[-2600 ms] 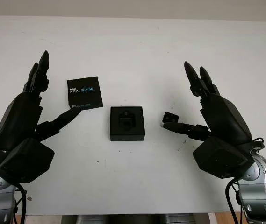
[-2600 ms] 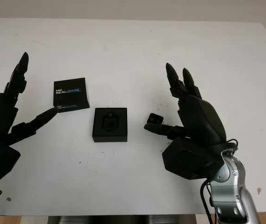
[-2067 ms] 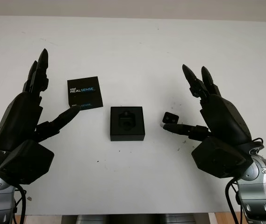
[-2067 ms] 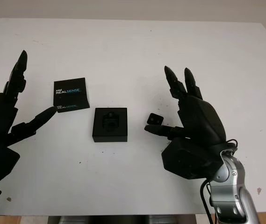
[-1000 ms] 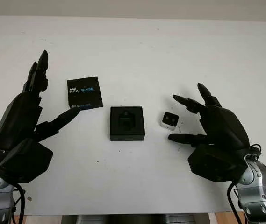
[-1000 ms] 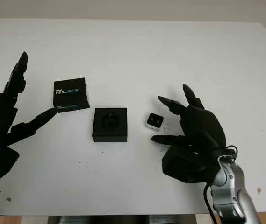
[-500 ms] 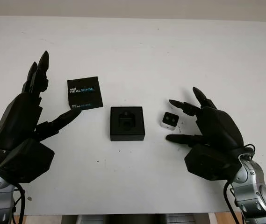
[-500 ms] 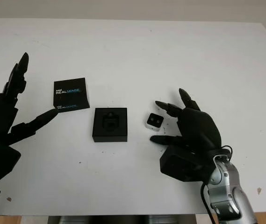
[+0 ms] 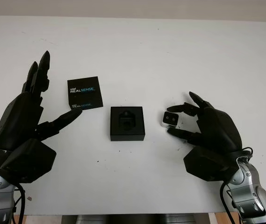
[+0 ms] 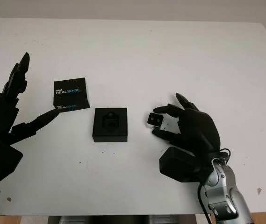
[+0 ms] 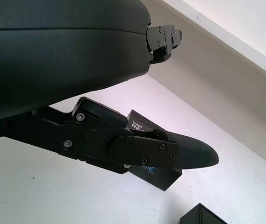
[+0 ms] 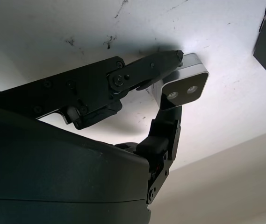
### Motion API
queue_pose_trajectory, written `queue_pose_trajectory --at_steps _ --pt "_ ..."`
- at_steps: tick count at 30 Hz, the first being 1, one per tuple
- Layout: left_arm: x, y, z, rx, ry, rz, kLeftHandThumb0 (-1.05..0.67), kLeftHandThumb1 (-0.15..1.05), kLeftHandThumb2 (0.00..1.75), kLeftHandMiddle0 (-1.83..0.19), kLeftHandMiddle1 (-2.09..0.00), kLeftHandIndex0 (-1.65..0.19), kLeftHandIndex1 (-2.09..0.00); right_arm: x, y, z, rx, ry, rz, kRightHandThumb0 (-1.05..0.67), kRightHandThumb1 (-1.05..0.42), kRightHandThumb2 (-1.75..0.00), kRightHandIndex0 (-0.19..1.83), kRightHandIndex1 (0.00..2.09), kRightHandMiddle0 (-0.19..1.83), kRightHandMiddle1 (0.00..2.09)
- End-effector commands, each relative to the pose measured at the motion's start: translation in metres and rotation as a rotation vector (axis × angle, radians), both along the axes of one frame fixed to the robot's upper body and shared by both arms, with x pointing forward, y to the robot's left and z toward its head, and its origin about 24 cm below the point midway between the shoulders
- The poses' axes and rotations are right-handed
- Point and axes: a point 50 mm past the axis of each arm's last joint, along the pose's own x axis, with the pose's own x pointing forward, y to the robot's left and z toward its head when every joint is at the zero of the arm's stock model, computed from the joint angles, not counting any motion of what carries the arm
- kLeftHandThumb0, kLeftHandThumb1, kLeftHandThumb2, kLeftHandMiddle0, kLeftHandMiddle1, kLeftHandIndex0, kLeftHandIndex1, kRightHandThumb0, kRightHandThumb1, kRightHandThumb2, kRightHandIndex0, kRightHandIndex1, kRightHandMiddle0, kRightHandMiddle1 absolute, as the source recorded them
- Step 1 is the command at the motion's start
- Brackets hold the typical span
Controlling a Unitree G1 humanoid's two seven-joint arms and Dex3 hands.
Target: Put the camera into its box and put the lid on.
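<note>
Right wrist view: right robot hand [image 12: 170, 100] pinching the small silver camera [image 12: 182, 87] between fingertips, twin lenses facing out. Left eye view: camera held just right of the open black box [image 9: 127, 123] at mid-desk [image 9: 137, 51]; left robot hand [image 9: 27, 123] open at near left, beside the printed lid [image 9: 84, 92] lying left of the box.

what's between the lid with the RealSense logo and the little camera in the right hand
The open black box sits between the lid and the camera, which the right hand pinches; both eye views show it.
</note>
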Motion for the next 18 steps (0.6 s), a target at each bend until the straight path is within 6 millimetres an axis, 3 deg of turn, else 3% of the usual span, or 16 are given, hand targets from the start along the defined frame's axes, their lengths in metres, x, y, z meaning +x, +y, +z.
queue_pose_trajectory --at_steps 1,12,18 --pt "-0.0008 -0.0025 0.0033 0.021 -0.017 -0.016 -0.75 1.05 0.3 0.19 0.0 0.17 -0.05 -0.0012 -0.0031 -0.0008 -0.009 -0.015 -0.003 -0.44 -1.0 -0.05 0.37 0.07 0.54 1.19" --pt "-0.0003 -0.0032 0.0023 0.034 -0.015 -0.018 -0.75 1.05 0.31 0.19 0.0 0.18 -0.05 0.0015 -0.0065 0.007 -0.031 -0.116 0.006 -0.45 -0.98 -0.05 0.43 0.08 0.54 1.23" --pt "-0.0004 -0.0037 0.0014 0.023 -0.012 -0.018 -0.74 1.05 0.3 0.19 0.0 0.17 -0.06 0.0059 -0.0046 0.0079 0.091 -0.151 0.022 -0.43 -0.97 -0.05 0.43 0.07 0.52 1.32"
